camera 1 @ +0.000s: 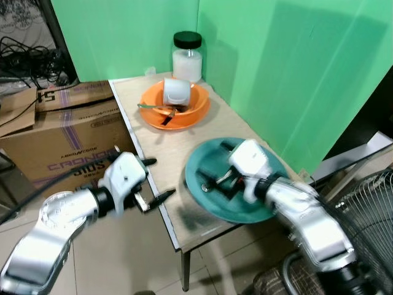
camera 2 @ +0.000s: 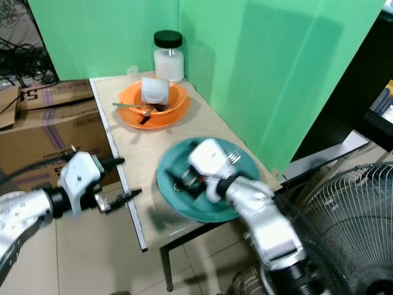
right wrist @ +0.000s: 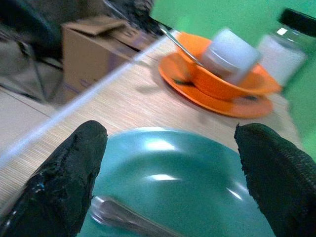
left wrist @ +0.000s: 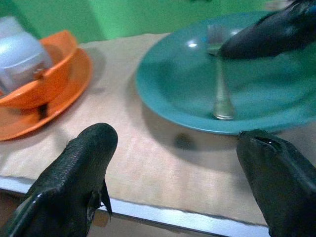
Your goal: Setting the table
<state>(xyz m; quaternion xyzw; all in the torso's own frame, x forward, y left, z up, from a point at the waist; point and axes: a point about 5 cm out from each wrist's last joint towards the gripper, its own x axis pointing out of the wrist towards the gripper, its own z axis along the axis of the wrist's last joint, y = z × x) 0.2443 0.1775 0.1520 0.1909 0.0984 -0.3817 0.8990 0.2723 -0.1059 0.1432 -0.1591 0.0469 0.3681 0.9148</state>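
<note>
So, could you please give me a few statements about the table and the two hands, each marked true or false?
1. A fork lies on the teal plate. True.
2. The white cup stands on the bare table. False: it lies tipped in the orange bowl.
3. The right hand is over the teal plate, open. True.
4. The left hand grips the jar. False: it is open at the table's near edge.
</note>
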